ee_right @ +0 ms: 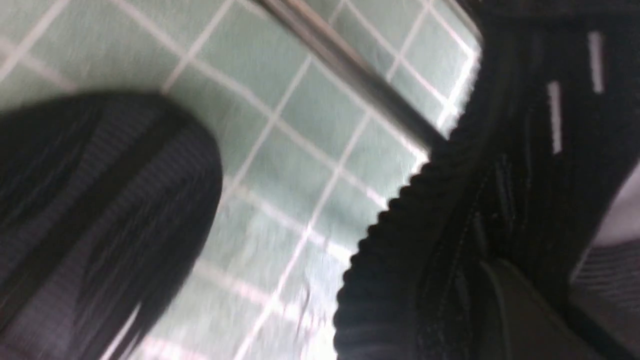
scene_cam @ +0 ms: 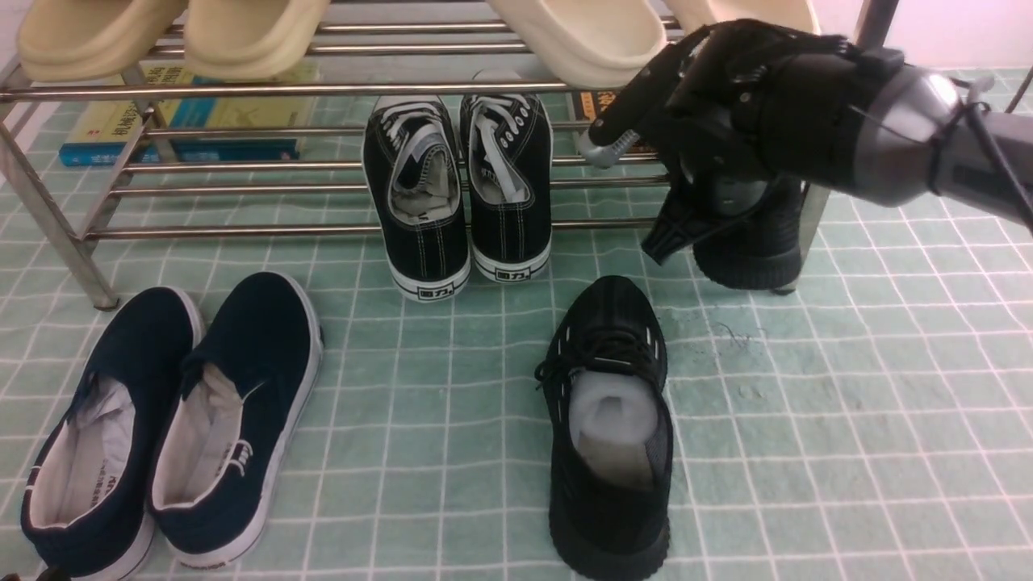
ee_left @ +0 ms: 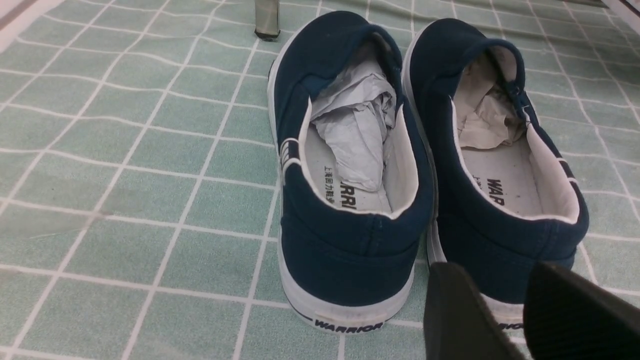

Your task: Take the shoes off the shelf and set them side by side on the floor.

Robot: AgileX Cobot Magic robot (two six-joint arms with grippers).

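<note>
One black knit shoe (scene_cam: pixel 609 428) lies on the green gridded floor (scene_cam: pixel 847 403), toe toward the shelf (scene_cam: pixel 242 234); its blurred toe (ee_right: pixel 100 215) shows in the right wrist view. The other black shoe (scene_cam: pixel 750 250) (ee_right: pixel 500 150) rests at the right end of the lower tier, heel over the front rod. My right gripper (scene_cam: pixel 694 234) (ee_right: pixel 560 300) reaches down onto it, jaws closed over its side wall by the white stuffing. My left gripper (ee_left: pixel 500 272) is open and empty, low behind the heels of the navy slip-ons.
Black canvas sneakers (scene_cam: pixel 456 194) with white soles sit mid-shelf. Navy slip-ons (scene_cam: pixel 169 420) (ee_left: pixel 350 175) stand on the floor at the left. Beige slippers (scene_cam: pixel 242 32) fill the top tier, and books (scene_cam: pixel 186 121) lie behind the shelf. A shelf rod (ee_right: pixel 350 75) crosses beside the gripped shoe.
</note>
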